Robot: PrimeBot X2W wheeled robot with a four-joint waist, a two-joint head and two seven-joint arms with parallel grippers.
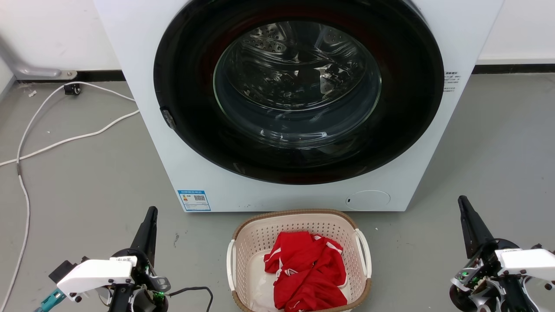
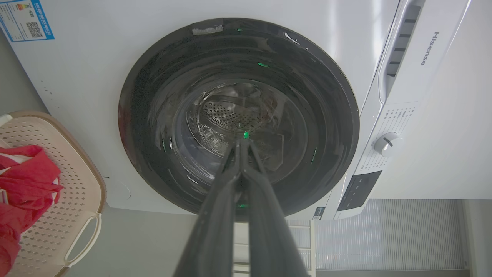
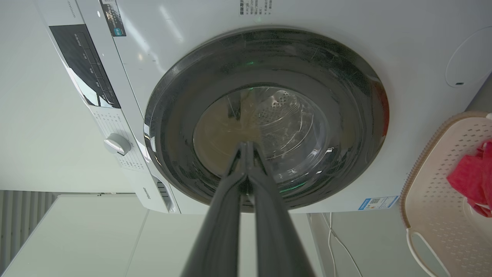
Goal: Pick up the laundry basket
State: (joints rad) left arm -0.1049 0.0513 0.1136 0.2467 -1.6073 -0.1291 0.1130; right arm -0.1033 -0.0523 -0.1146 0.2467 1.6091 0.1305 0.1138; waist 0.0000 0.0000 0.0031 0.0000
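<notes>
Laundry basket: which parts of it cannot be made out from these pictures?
Head view: the near end of the laundry basket is cut off by the bottom edge.
Head view: most of its floor is hidden under the red garment.
Wrist views: the picture edges cut off most of it.

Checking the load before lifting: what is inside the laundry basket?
A crumpled red garment with white trim lies in the laundry basket. Something pale shows beside it; anything beneath the garment is covered.
</notes>
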